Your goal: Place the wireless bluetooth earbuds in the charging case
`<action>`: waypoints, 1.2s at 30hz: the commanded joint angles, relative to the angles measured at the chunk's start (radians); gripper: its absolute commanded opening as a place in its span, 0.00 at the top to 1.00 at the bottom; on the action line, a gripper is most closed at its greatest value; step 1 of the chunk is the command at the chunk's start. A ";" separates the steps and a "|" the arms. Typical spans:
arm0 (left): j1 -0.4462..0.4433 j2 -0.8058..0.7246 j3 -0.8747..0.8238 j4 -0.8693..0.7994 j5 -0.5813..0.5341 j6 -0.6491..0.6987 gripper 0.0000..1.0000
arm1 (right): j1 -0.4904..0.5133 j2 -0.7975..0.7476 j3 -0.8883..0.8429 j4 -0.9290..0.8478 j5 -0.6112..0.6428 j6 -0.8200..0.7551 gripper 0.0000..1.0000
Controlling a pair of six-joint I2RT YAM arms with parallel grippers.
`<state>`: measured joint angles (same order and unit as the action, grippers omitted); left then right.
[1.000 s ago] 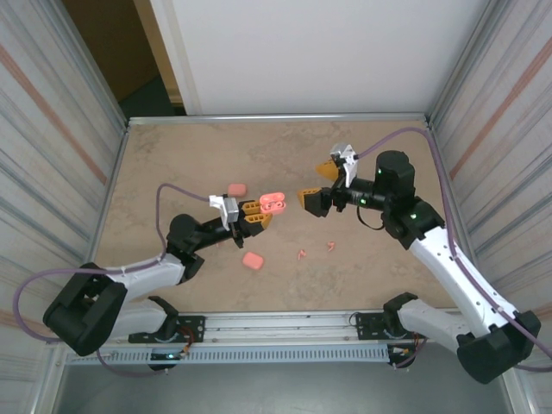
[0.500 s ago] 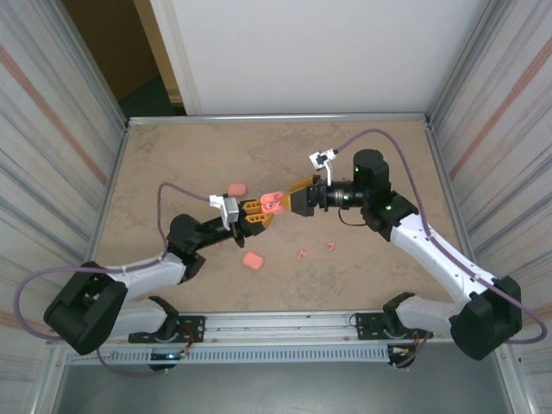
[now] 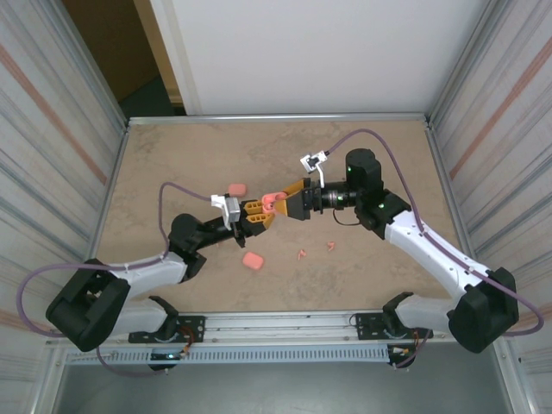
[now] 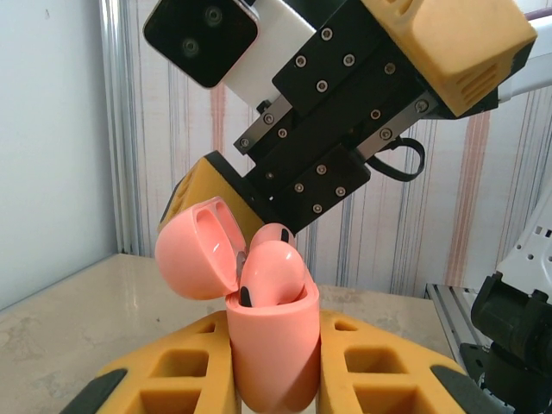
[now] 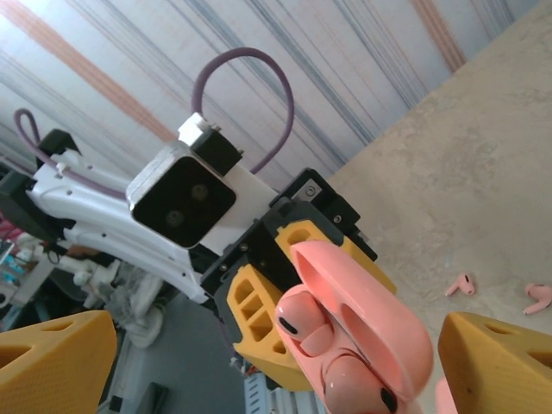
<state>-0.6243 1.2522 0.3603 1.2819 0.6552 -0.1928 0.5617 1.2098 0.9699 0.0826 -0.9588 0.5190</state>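
Open case (image 4: 272, 345) upright, clamped in left gripper (image 3: 255, 213); lid (image 4: 197, 250) hinged back. Two earbuds (image 5: 304, 326) in case, tops proud of rim, likely not fully seated. Either side of case: right gripper (image 3: 291, 200), fingers spread wide, holding nothing. Advice: press earbuds straight down along case axis, gently, then tip lid shut; hold left clamp firm. Two loose earbuds (image 3: 302, 254) on table, toward bases from case.

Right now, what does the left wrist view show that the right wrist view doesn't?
Left wrist: the right tool head-on, open, close behind the charging case, and the case's lid from the side, hinged open. Right wrist: two loose earbuds lying on the table, plus the left arm's wrist camera. Both: the case clamped in the left tool, with seated earbuds in it.
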 commanded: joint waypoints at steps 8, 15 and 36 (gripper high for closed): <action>-0.011 0.006 0.029 0.032 0.009 -0.007 1.00 | 0.006 -0.007 0.068 -0.035 -0.070 -0.052 0.17; -0.011 0.006 0.033 0.024 0.004 -0.001 1.00 | 0.006 -0.032 0.070 -0.071 -0.076 -0.089 0.20; -0.011 0.016 0.046 0.014 0.002 -0.007 1.00 | 0.000 -0.096 0.039 -0.146 -0.026 -0.150 0.19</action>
<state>-0.6353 1.2663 0.3740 1.2827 0.6613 -0.1925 0.5625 1.1435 1.0027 -0.0319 -0.9916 0.4049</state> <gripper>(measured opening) 0.212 0.804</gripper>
